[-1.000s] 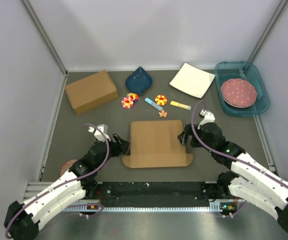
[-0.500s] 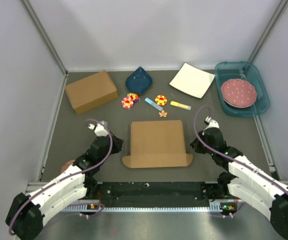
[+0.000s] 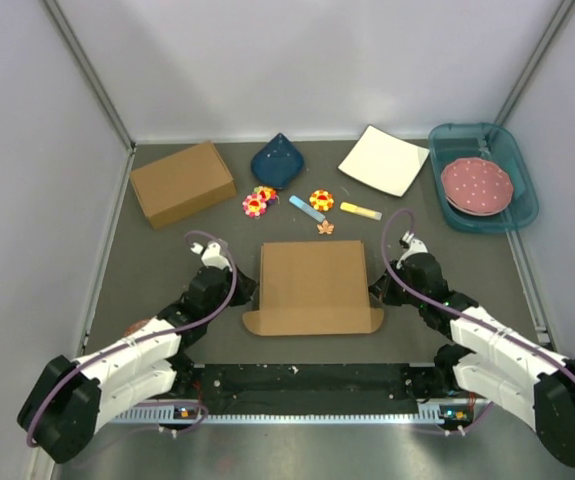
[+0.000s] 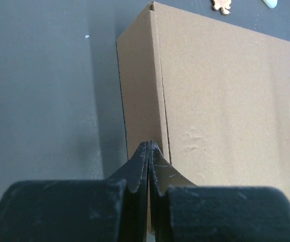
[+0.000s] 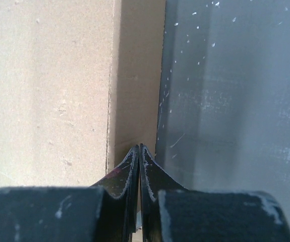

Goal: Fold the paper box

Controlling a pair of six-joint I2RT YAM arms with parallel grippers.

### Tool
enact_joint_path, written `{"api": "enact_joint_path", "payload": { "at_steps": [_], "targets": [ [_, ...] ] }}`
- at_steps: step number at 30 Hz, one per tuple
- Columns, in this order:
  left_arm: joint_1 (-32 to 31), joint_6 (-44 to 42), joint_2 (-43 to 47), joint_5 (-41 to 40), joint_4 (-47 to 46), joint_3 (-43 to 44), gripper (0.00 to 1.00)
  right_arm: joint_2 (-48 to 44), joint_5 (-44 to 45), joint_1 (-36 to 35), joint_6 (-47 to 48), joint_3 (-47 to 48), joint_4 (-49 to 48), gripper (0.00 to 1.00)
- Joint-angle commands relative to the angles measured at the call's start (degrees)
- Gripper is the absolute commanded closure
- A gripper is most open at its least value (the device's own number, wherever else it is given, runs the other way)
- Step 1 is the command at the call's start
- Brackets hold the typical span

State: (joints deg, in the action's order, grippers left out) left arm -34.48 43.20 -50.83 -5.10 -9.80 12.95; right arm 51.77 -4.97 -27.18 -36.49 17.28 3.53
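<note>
Top external view: paper box (image 3: 312, 287) lies at centre frame on the worktop (image 3: 157, 260). Left tool (image 4: 149, 147), fingers together, touches its left side wall; right tool (image 5: 138, 149), fingers together, touches its right wall.

Bright even overhead light, soft shadows, sharp overhead view, blurred wrist foregrounds

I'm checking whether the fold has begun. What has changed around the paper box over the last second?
Both arms backed away from the paper box, then swung in again. The left gripper and right gripper, both shut, now have their tips at its left and right side walls. Nothing was taken hold of. The box itself has not moved.
</note>
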Motion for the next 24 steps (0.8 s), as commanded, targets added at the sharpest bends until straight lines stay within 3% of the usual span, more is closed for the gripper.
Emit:
{"api": "enact_joint_path", "payload": {
  "at_steps": [1,7,14,24],
  "targets": [
    [0.29,-0.31,-1.2,1.67,-5.22,-0.21,1.0,-0.17,-1.8,0.46,-0.6,-0.67,-3.09,1.0],
    [0.29,-0.22,-1.12,1.59,-3.56,-0.21,1.0,-1.41,-1.01,0.55,-0.6,-0.84,-3.0,1.0],
    [0.29,-1.28,5.56,-1.75,3.29,-2.83,1.0,-1.58,-0.56,0.46,-0.25,-0.84,-2.56,1.0],
    [0.29,-0.66,8.21,6.75,0.22,-4.6,1.0,-3.51,-1.0,0.46,0.28,-1.02,-0.9,1.0]
  ]
}}
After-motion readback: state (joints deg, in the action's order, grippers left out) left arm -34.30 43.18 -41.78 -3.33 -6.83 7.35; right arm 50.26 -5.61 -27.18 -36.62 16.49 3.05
